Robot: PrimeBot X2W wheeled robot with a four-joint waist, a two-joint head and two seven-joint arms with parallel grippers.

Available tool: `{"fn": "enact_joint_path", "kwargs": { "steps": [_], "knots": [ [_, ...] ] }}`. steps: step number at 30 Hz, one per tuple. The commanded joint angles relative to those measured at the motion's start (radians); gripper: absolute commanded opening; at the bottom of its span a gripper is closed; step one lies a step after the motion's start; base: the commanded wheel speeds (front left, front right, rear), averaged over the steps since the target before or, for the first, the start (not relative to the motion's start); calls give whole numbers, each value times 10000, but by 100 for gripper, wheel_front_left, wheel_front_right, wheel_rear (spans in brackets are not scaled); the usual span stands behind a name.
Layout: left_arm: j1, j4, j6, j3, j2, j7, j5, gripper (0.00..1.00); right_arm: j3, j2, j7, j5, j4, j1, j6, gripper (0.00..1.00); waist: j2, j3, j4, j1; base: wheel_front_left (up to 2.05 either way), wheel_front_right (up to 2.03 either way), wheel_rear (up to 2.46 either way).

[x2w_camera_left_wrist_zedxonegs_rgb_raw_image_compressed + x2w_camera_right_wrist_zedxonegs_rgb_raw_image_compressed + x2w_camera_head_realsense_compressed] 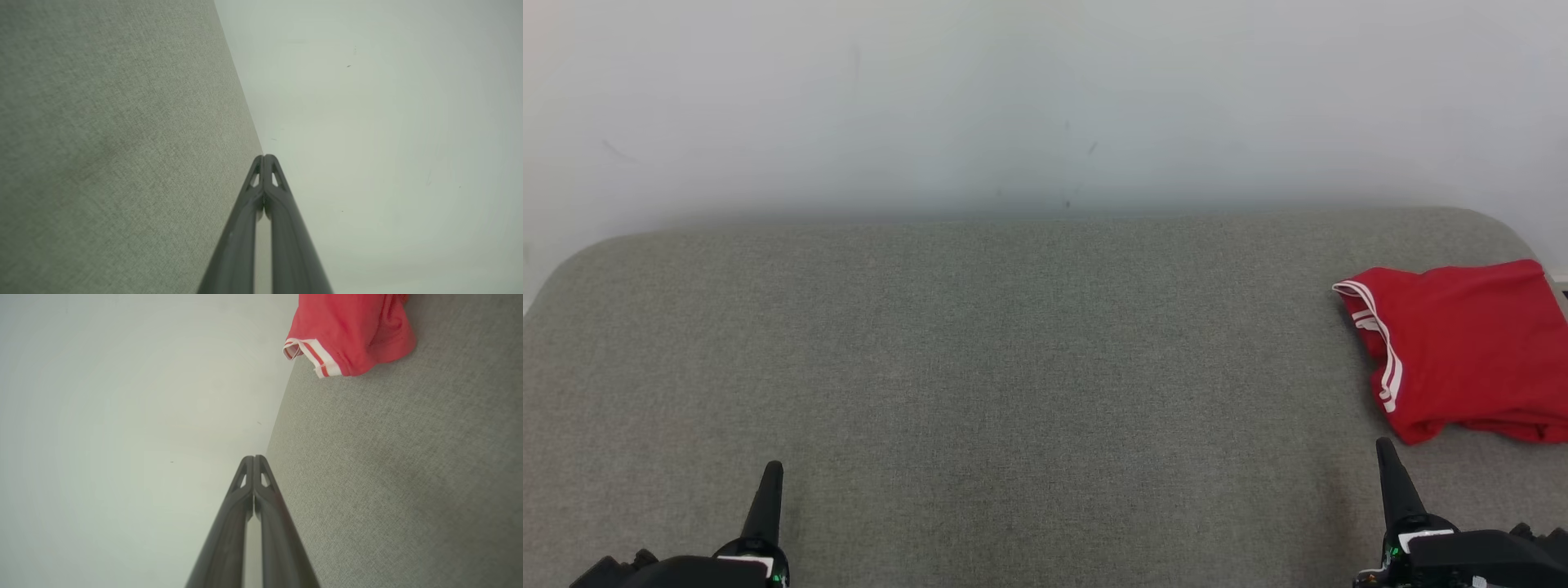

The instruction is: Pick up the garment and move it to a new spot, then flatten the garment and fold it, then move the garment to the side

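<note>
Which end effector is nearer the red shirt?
Right. The right end effector sits just in front of the red shirt, apart from its near edge. The left end effector is far to the shirt's left, across the grey cushion.

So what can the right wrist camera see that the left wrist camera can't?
Right wrist camera's extra: the red garment with white stripes, lying on the grey cloth at the top of the picture, apart from the right gripper, which is shut and holds nothing.
Left wrist camera's extra: the left gripper, shut too and holding nothing.
Both share: the grey fabric surface and the pale wall behind it, with a pair of dark fingers pointing along where the two meet.
</note>
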Motion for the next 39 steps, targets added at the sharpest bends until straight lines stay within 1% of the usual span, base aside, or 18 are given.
{"fn": "enact_joint_path", "kwargs": {
  "steps": [1,33,39],
  "knots": [
    [-196,2,-58,30,55,47,-239,0,-28,-24,68,240,-96,-173,9,0,0,2,0,0,0,0,0],
    [-679,234,-78,236,53,749,-2229,0,-139,-28,442,2779,-302,-317,11,0,0,81,3,-1,0,0,0],
    [-705,235,-79,241,51,774,-2280,0,-142,-27,448,2795,-305,-314,11,0,0,84,3,-1,0,0,0]
  ]
}}
